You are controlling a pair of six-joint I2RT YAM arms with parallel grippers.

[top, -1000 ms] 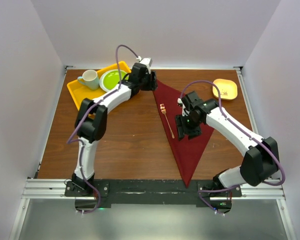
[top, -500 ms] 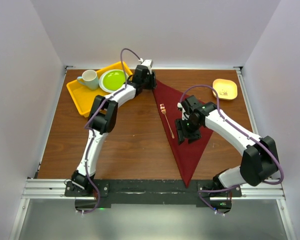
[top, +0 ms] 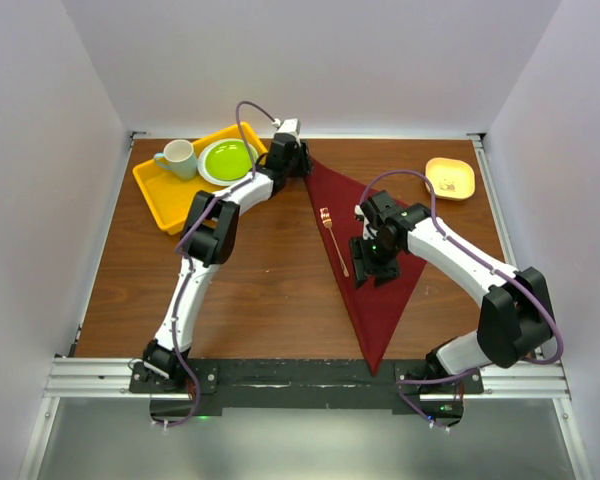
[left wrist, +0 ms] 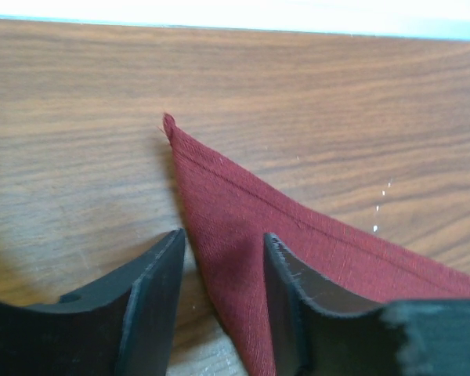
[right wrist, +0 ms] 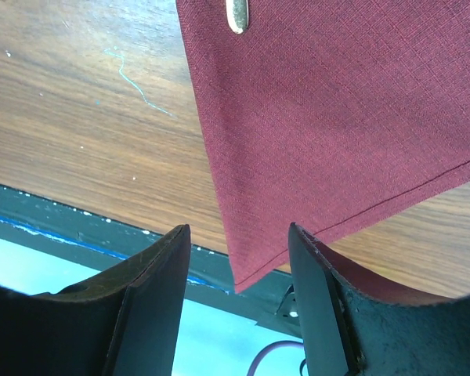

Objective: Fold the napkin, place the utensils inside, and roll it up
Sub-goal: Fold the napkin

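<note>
My left fingers [left wrist: 153, 309] stand open astride the napkin's [left wrist: 243, 227] far corner; my right fingers [right wrist: 153, 301] open above it, beside the fork [top: 334, 242].

The right gripper [right wrist: 236, 235]: two black fingers [right wrist: 153, 298] at btm of frame, set apart, nothing pinched btwn them. Through the gap: pointed corner of the dark red woven cloth napkin [right wrist: 329, 117], tip reaching the brown wooden desk's [right wrist: 78, 141] edge, by a black rail [right wrist: 78, 215] w/ blue strip. Napkin spreads up & right; stitched hem along its lower-right side. Rounded end of the slim rose-gold metal fork [right wrist: 236, 14] lies on napkin at top, near its left edge. Thin teal scratch [right wrist: 137, 78] on bare wood left of napkin. Purple cable [right wrist: 270, 359] below desk edge
</note>
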